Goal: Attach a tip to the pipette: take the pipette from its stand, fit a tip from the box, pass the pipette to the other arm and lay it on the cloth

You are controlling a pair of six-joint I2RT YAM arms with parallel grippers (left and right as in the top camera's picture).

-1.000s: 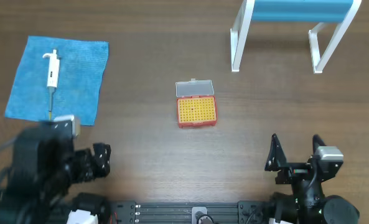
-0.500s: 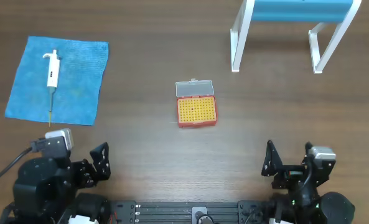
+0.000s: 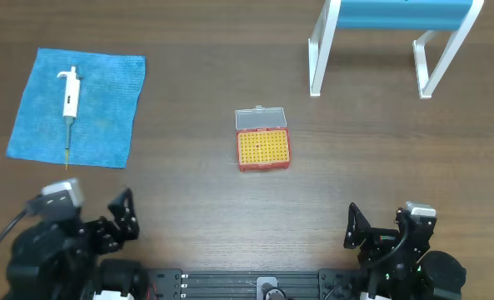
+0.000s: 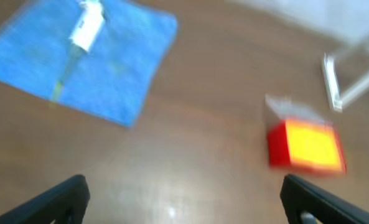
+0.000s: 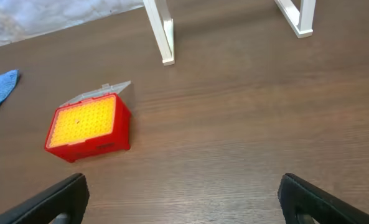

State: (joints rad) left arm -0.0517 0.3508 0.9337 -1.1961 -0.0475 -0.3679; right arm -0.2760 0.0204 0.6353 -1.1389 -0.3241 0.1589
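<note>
Left tool (image 3: 117, 212) and right tool (image 3: 376, 221) both spread, empty; pipette (image 3: 70, 94) lies on cloth (image 3: 105, 108).
Top view: pipette upper left, long axis up-down, tip toward the nearer left tool at lower left. Left wrist view: pipette upper left, well ahead. Right wrist view: box (image 5: 84, 127) at left.

Top view: fixed overhead camera, far off, facing straight down. It takes in the whole brown wood-grain tabletop (image 3: 197, 208), with the arm bases along the lower edge.

Left wrist view: low over the tabletop, facing forward and obliquely down toward the blue woven cloth (image 4: 116, 68) and the red plastic tip box with yellow grid (image 4: 305, 146).

Right wrist view: likewise low and oblique, facing the box and the white-legged, blue-topped stand (image 5: 165, 37).

Shared: box, stand leg and cloth appear in all three views.
</note>
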